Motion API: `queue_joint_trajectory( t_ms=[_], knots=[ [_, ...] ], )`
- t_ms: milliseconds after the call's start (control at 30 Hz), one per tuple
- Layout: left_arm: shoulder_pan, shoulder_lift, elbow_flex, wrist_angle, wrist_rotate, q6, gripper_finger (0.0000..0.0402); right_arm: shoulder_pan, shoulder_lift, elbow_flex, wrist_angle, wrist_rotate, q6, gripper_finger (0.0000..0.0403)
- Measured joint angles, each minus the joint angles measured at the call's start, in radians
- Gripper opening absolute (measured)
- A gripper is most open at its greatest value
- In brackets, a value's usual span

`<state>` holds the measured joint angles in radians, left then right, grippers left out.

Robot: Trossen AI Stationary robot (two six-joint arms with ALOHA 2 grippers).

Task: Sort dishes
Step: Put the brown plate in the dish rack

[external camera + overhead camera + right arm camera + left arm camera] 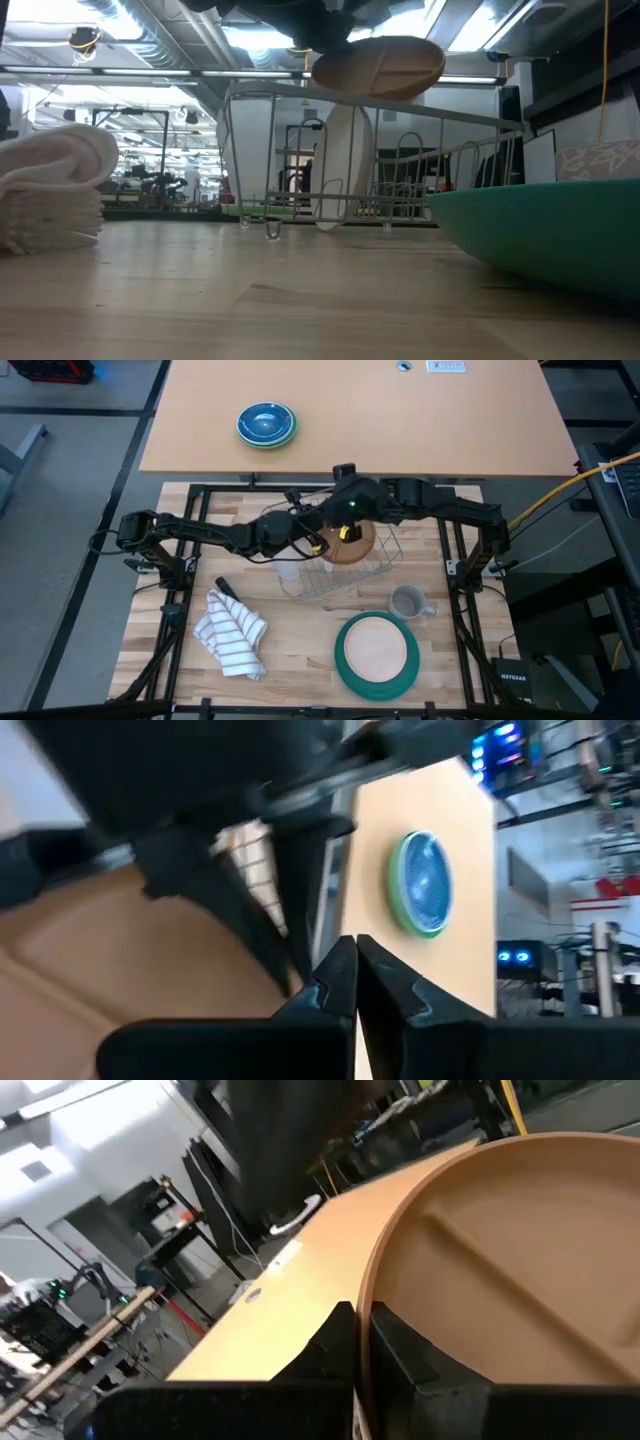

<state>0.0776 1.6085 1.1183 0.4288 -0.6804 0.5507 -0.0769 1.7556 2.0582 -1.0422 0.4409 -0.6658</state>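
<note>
Both arms meet over the wire rack (pixel 340 572) at the middle of the wooden table (pixel 300 670). The left gripper (pixel 318 544) has its jaws pinched narrow on the rim of the tan plate (pixel 352 546), which hangs roughly level above the rack's middle; from table height the plate floats just over the rack's top wire. The right gripper (pixel 345 510) sits at the plate's 12 o'clock edge, its jaws nearly closed with only a sliver of gap and nothing seen between them.

A white plate (pixel 340 165) stands on edge inside the rack, directly under the tan one. At 5 o'clock from the rack the green plate (pixel 377 653) lies flat on the table with a pale round dish resting in it. A grey mug (pixel 408 602) stands between rack and green plate. A striped cloth (pixel 235 632) is bunched at 8 o'clock. Blue bowls (pixel 266 424) sit far off at 11 o'clock on the farther tan table.
</note>
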Motion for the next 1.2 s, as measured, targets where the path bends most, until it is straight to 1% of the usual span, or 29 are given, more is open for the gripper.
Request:
queue_joint_trajectory(
  t_ms=[167,367,433,500,667,833,933,1100,1200],
  knots=[
    [0.017,0.0,0.0,0.074,0.02,0.046,0.0001,0.0,-0.002,0.132,-0.006,0.026,-0.027,0.0007],
    [0.066,0.0,0.0,0.154,0.144,0.052,0.0001,0.0,-0.005,0.3,0.001,0.04,-0.083,0.0007],
    [0.087,0.0,0.0,0.178,0.191,0.031,0.0001,0.0,-0.04,0.279,0.05,0.049,-0.107,0.0007],
    [0.105,0.0,0.0,0.205,0.231,-0.003,0.0001,-0.001,-0.062,0.279,0.056,0.055,-0.127,0.0007],
    [0.133,0.0,0.0,0.218,0.306,-0.07,0.0,-0.002,-0.106,0.281,0.037,0.082,-0.129,0.0007],
    [0.173,0.0,0.0,0.235,0.384,-0.07,0.0,-0.002,-0.126,0.281,0.013,0.092,-0.131,0.0007],
    [0.228,0.0,0.0,0.258,0.497,-0.074,0.0,-0.002,-0.128,0.281,-0.006,0.128,-0.175,0.0007],
    [0.347,0.002,0.0,0.272,0.77,-0.073,0.0,-0.003,-0.126,0.271,-0.084,0.203,-0.207,0.0007],
    [0.407,0.036,0.0,0.349,0.915,-0.082,0.0,-0.017,-0.126,0.27,-0.143,0.222,-0.207,0.0007]
  ],
)
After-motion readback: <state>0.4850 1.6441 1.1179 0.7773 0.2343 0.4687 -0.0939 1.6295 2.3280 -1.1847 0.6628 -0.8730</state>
